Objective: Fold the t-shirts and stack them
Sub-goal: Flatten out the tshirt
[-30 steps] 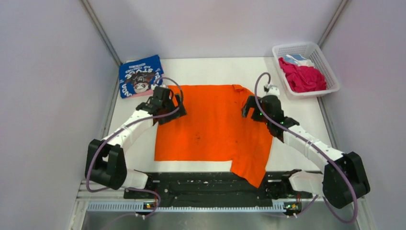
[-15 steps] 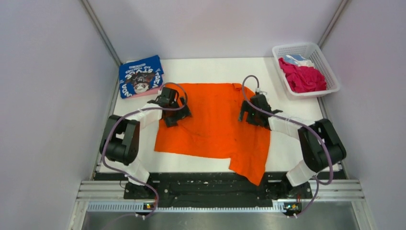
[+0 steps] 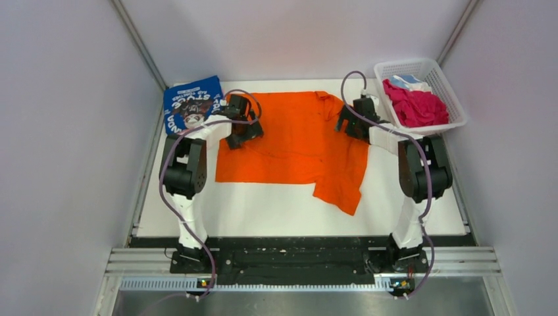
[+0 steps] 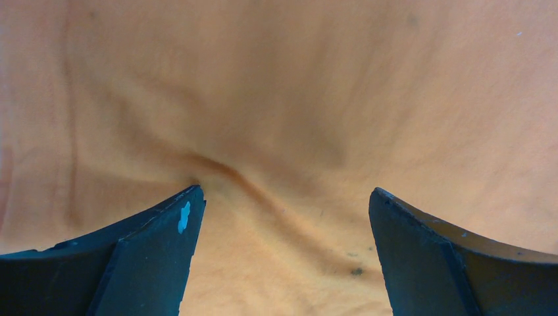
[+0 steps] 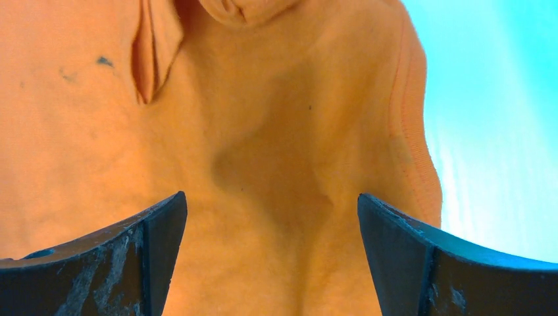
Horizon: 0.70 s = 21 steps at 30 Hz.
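Orange t-shirt [image 3: 289, 141] spread across far half of table [image 3: 263, 210]; left gripper [image 4: 284, 197] over its left edge, fingers wide apart, nothing pinched; right gripper [image 5: 271, 201] by collar, likewise gaping; blue printed t-shirt [image 3: 191, 105] folded far-left; magenta t-shirt [image 3: 418, 108] bunched in basket [image 3: 408, 64]

Bright even overhead light; faint shadows; top view sharp; wrist views close, soft, colour-shifted.

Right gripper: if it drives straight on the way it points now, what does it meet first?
The orange t-shirt. The right gripper points straight at it, jaws open on either side of a raised wrinkle near the hemmed edge. How much gap there is to the cloth is unclear.
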Tool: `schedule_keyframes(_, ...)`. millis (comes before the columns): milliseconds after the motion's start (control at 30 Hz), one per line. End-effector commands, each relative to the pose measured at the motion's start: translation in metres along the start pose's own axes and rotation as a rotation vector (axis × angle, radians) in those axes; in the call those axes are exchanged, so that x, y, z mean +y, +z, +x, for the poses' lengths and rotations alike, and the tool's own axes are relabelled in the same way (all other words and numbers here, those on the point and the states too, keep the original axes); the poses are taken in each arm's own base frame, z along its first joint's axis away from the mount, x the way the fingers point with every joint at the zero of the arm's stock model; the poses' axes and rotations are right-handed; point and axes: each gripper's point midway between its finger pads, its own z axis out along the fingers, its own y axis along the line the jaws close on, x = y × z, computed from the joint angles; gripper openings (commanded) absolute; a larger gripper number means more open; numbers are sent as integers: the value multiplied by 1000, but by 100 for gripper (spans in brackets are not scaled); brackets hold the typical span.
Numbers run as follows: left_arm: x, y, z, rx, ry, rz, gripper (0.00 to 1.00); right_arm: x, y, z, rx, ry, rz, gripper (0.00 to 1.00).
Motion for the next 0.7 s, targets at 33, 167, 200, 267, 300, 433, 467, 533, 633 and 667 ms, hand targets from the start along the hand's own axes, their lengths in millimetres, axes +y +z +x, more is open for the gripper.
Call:
schedule_keyframes(33, 16, -64, -5, -73, 2, -21, 99, 16, -65, -46, -107, -43, -85, 99)
schedule_keyframes(167, 60, -116, 15, -171, -48, -81, 99, -12, -124, -33, -217, 91, -71, 99)
schedule_keyframes(200, 75, -123, 24, -181, -63, -113, 99, -20, -134, -24, -229, 132, -65, 99)
schedule_keyframes(267, 102, -131, 42, -182, -88, -167, 99, -33, -151, -8, -255, 191, -70, 99)
schedule_keyframes(300, 115, -132, 51, -175, -110, -194, 99, -40, -156, 0, -260, 221, -68, 99)
schedule_keyframes(433, 143, -125, 67, -162, -213, -215, 97, -55, -168, 27, -226, 280, -43, 99)
schedule_keyframes(467, 144, -122, 66, -165, -219, -208, 95, -57, -170, 30, -212, 279, -36, 99)
schedule_keyframes(533, 145, -115, 63, -158, -238, -209, 89, -56, -174, 34, -187, 262, -43, 99)
schedule_keyframes(633, 143, -106, 61, -117, -256, -228, 82, -53, -178, 41, -145, 242, -60, 99)
schedule_keyframes(667, 142, -102, 62, -103, -255, -229, 81, -53, -179, 45, -128, 235, -58, 99)
